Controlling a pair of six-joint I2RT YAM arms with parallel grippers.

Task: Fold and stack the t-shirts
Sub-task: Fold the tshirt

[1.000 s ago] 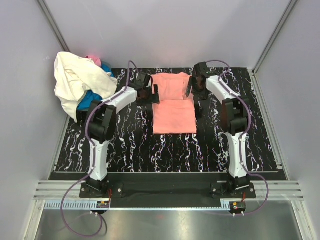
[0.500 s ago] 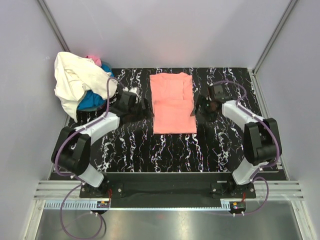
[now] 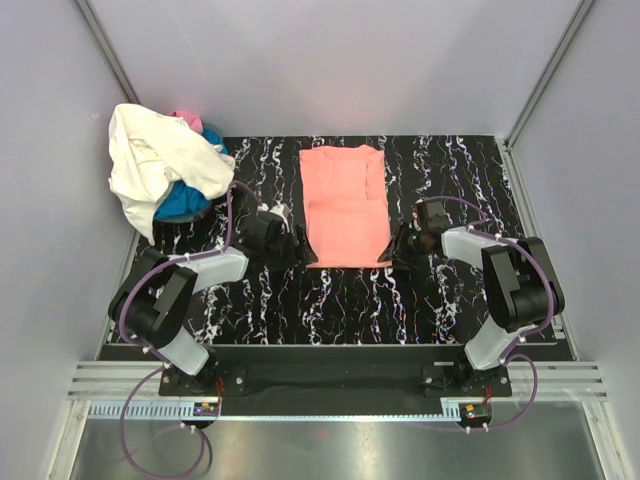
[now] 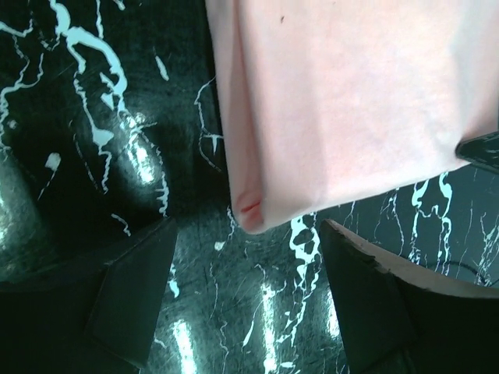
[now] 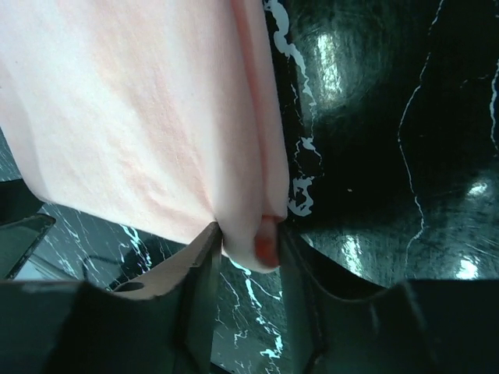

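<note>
The salmon-pink t-shirt (image 3: 345,205) lies folded in a long rectangle on the black marbled mat (image 3: 330,300). My left gripper (image 3: 298,246) is open at the shirt's near left corner; in the left wrist view that corner (image 4: 251,209) lies just ahead of the gap, touching neither of the fingers (image 4: 131,300). My right gripper (image 3: 401,246) is at the near right corner, and in the right wrist view its jaws (image 5: 249,269) are closing on that corner (image 5: 248,234). The cream-white t-shirt (image 3: 150,160) is heaped at the far left over the bright blue one (image 3: 183,203), with a bit of hot pink (image 3: 186,119) behind.
The mat is bounded by grey walls (image 3: 60,250) on the left, right and back. A metal rail (image 3: 330,385) with both arm bases runs along the near edge.
Both grippers have moved from the shirt's middle, along its sides, to its near corners. The shirt's far part now lies flat. The right jaws are closing on the near right corner.
</note>
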